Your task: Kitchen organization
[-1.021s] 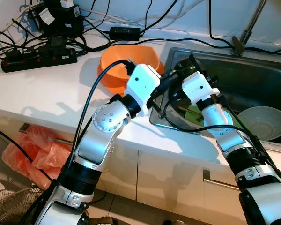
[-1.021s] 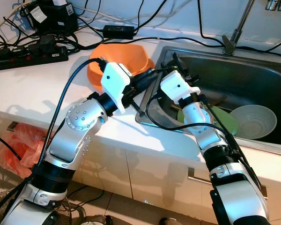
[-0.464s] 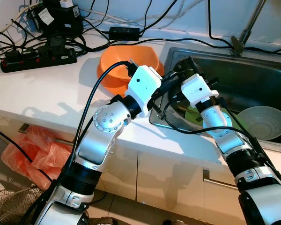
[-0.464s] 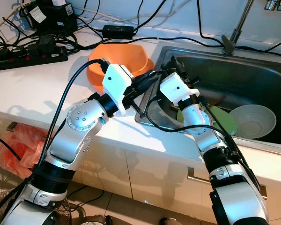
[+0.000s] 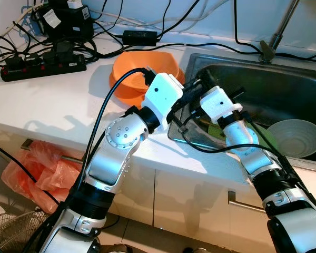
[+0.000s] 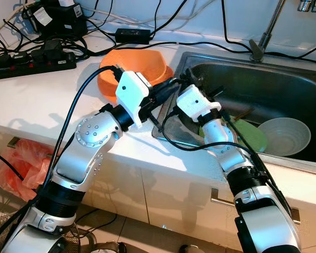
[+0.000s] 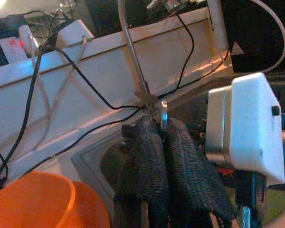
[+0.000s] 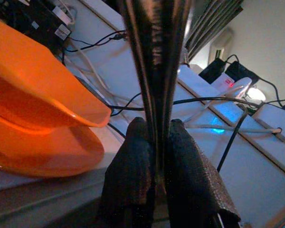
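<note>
Hands meet at the sink's (image 5: pixel 284 68) left rim, left hand (image 7: pixel 162 124) and right hand (image 8: pixel 156 142) each pinching a thin metal utensil (image 8: pixel 154 42), orange bowl (image 5: pixel 147 66) just beside on the surface (image 5: pixel 52 100).

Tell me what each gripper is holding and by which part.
Left gripper pinches a thin metal utensil near its end. Right gripper clamps a dark metal utensil along its handle. Which utensils they are cannot be told.

Bowl (image 5: pixel 142 67) on counter (image 5: pixel 52 100), left of sink (image 5: pixel 284 89).

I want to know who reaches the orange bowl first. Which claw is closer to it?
Left. The left claw hangs right beside the orange bowl rim; the right claw sits farther over, above the sink edge.
</note>
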Robot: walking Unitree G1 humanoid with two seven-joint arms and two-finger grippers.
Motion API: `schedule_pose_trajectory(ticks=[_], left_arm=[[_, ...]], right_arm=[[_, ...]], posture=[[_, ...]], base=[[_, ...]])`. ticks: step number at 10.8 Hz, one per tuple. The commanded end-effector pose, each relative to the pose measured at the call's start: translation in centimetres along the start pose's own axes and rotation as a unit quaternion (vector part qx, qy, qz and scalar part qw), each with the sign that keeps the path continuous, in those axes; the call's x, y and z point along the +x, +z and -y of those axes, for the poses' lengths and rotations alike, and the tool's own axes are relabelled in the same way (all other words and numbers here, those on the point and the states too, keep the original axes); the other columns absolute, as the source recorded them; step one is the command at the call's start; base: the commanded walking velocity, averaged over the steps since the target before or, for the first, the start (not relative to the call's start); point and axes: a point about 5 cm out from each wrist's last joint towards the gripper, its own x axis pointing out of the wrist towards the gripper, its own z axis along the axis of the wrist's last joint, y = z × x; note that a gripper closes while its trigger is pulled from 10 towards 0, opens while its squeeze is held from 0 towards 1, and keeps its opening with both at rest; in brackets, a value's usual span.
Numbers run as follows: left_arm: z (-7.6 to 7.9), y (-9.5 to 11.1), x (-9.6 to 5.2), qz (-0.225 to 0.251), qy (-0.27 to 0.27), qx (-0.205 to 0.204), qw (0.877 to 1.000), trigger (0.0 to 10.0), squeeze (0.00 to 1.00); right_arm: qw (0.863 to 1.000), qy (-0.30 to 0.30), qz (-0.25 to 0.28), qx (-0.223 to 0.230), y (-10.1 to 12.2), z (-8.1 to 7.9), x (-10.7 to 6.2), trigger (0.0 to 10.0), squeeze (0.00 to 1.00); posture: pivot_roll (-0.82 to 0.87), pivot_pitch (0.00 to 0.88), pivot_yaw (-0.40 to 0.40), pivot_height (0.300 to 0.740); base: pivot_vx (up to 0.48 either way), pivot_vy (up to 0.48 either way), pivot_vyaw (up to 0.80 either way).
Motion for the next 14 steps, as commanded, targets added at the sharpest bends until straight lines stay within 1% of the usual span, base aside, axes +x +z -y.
schedule_pose_trajectory(ticks=[1, 2, 6, 7, 8, 9, 10, 12, 13, 14], left_arm=[[0.3, -1.3, -0.4, -0.037, -0.016, 0.009, 0.999, 10.0, 0.00], [0.3, -1.6, -0.4, -0.040, -0.012, 0.007, 0.999, 10.0, 1.00], [0.2, -1.5, -0.5, -0.037, -0.014, 0.005, 0.999, 10.0, 1.00], [0.1, -1.6, -0.6, -0.037, -0.007, 0.010, 0.999, 10.0, 1.00], [-0.3, -1.6, -0.9, -0.036, 0.016, 0.023, 0.999, 10.0, 0.45], [-0.7, -1.8, -1.2, -0.036, 0.035, 0.024, 0.998, 10.0, 0.00], [-1.5, -1.9, -1.6, -0.035, 0.068, 0.019, 0.997, 10.0, 0.00], [-2.3, -2.1, -2.2, -0.033, 0.107, 0.012, 0.994, 10.0, 0.00], [-2.2, -2.7, -2.8, -0.042, 0.117, 0.003, 0.992, 10.0, 0.00], [-1.8, -3.4, -3.2, -0.050, 0.117, -0.016, 0.992, 10.0, 0.00]], right_arm=[[1.000, -0.023, 0.009, 0.002, 0.4, 1.1, 0.3, 0.0, 0.00], [1.000, -0.022, 0.007, 0.002, 0.3, 1.0, 0.2, 0.0, 0.00], [1.000, -0.026, -0.003, -0.003, -0.1, 1.4, 0.1, 0.0, 0.00], [0.999, -0.032, -0.016, 0.001, -0.5, 1.5, 0.0, 0.0, 0.00], [0.998, -0.047, -0.035, 0.009, -1.0, 2.0, -0.1, 0.0, 0.00], [0.997, -0.058, -0.048, 0.016, -1.4, 2.3, -0.1, 0.0, 0.00], [0.995, -0.073, -0.065, 0.023, -1.9, 2.7, -0.3, 0.0, 0.00], [0.992, -0.086, -0.084, 0.035, -2.4, 3.1, -0.5, 0.0, 0.00], [0.986, -0.107, -0.113, 0.060, -3.2, 3.5, -0.8, 4.4, 0.00], [0.978, -0.120, -0.149, 0.079, -4.2, 3.7, -1.1, 10.0, 0.00]], posture=[[0.08, 0.079, 0.013, 0.740], [0.08, 0.079, 0.014, 0.740], [0.08, 0.080, 0.015, 0.740], [0.08, 0.078, 0.013, 0.740], [0.08, 0.076, 0.013, 0.740], [0.08, 0.075, 0.011, 0.740], [0.08, 0.074, 0.012, 0.740], [0.08, 0.074, 0.012, 0.740], [0.09, 0.071, 0.007, 0.740], [0.09, 0.069, 0.005, 0.740]], base=[[0.000, 0.000, 0.00], [0.000, 0.000, 0.00], [0.000, 0.000, 0.00], [0.000, 0.000, 0.00], [0.000, 0.000, 0.00], [0.000, 0.000, 0.00], [0.000, 0.000, 0.00], [0.000, 0.000, 0.00], [0.000, 0.000, 0.00], [0.000, 0.000, 0.00]])
